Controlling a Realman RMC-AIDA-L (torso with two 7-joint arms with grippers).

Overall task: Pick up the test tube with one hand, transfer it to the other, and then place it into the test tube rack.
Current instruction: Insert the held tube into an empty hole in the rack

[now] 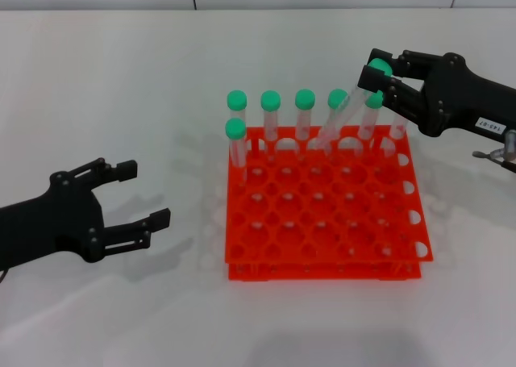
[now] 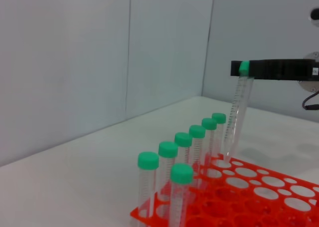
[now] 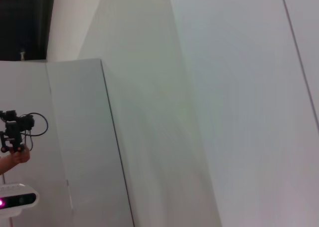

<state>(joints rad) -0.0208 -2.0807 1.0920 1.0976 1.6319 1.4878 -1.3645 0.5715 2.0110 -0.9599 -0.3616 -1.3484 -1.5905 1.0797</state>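
My right gripper [image 1: 372,68] is at the rack's back right and is shut on the green cap of a test tube [image 1: 353,101]. The clear tube hangs tilted, its lower end pointing down-left into the rack's back row. In the left wrist view the held tube [image 2: 237,112] hangs with its tip just at a hole near the rack's far corner. The orange-red test tube rack [image 1: 322,258] stands on the table at the middle. My left gripper [image 1: 147,193] is open and empty, low over the table left of the rack.
Several other green-capped tubes [image 1: 270,102] stand upright along the rack's back row, and one more [image 1: 235,130] stands in the second row at the left. The held tube lies close to two of them. The right wrist view shows mostly walls.
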